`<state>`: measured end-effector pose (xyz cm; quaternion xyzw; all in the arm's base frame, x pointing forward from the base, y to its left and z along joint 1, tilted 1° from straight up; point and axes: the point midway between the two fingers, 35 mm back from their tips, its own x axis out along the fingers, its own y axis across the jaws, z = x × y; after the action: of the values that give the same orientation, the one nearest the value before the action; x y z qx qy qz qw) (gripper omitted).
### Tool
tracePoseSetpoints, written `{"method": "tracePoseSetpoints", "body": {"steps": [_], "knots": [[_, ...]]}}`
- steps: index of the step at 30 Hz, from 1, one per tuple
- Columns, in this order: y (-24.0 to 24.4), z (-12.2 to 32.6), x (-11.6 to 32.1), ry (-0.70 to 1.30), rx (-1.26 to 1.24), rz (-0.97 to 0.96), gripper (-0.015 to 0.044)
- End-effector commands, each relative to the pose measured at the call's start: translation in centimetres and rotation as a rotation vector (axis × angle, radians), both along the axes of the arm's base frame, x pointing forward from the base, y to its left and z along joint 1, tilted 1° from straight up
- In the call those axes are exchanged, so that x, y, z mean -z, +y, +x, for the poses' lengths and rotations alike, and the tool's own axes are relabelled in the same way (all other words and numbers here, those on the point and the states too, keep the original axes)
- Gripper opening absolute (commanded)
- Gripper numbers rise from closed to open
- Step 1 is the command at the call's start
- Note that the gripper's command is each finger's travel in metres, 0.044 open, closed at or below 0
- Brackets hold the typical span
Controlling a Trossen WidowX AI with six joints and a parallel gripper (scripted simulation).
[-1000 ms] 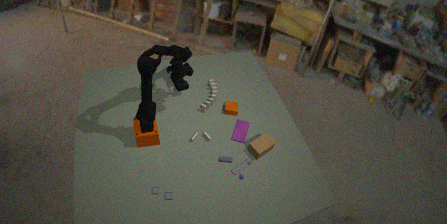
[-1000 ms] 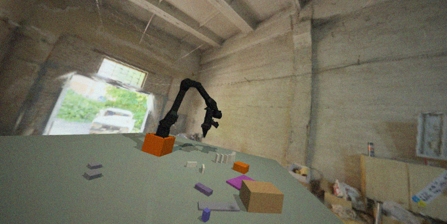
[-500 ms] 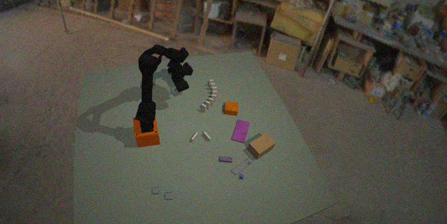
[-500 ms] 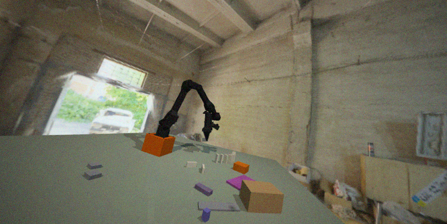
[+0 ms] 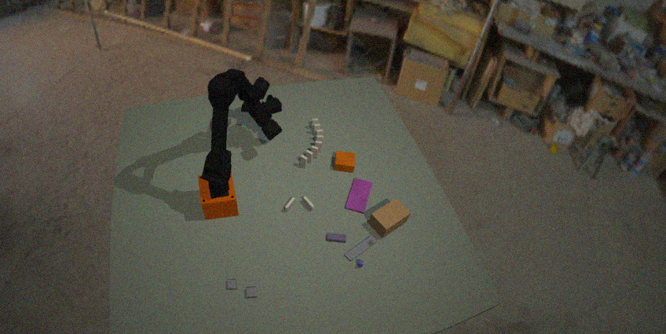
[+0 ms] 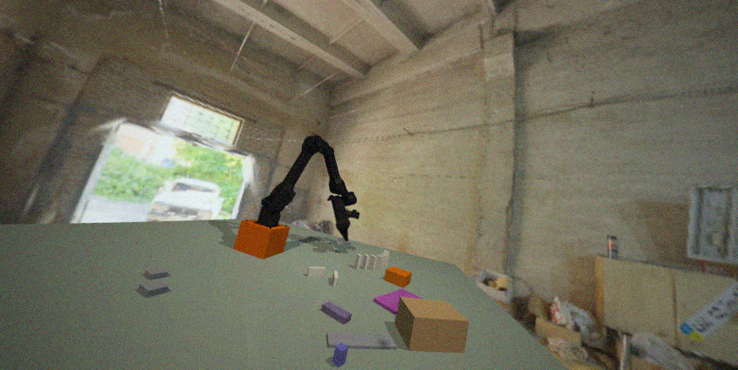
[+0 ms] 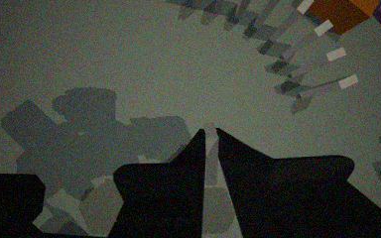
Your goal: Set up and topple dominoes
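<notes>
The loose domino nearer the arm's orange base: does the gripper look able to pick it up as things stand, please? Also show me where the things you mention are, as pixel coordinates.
Probably not yet: the gripper (image 5: pixel 272 140) (image 6: pixel 346 239) (image 7: pixel 208 133) already seems to hold a domino (image 7: pixel 210 159), which it would likely have to release first. Nothing appears to stand over the loose domino (image 5: pixel 289 203) (image 6: pixel 316 271) itself.
</notes>
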<state>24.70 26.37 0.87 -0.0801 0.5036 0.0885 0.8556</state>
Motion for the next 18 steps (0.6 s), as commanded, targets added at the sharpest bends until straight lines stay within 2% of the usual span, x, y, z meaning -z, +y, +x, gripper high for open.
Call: {"method": "tracePoseSetpoints", "body": {"steps": [1, 18], "knots": [[0.3, 0.0, 0.9, -0.064, -0.02, -0.011, 0.0029], [1.8, -0.5, 2.2, -0.392, -0.062, 0.026, 0.0029]]}}
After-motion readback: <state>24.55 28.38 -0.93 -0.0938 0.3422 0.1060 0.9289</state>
